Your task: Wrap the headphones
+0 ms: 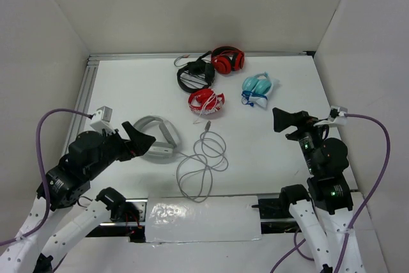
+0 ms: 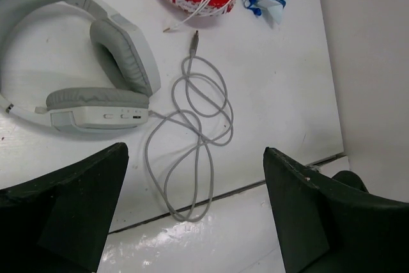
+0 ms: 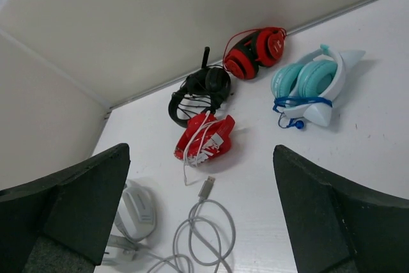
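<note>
A: So, where did the headphones [image 1: 160, 137] lie?
B: Flat on the white surface [image 1: 275, 158], near left, just beside the left hand [image 1: 139, 137]. Its jaws stood apart, empty. The right hand [image 1: 281, 119], likewise apart and empty, hung well off to the right.
A: And the cable [image 1: 203, 164]?
B: Loose loops trailing rightward from one earcup [image 2: 96, 107], between the arms, with the plug [image 1: 207, 124] pointing toward the far wall [image 1: 192, 4]. Left arm judged nearer. Other pairs [image 1: 211, 71] sat well apart at the back.
</note>
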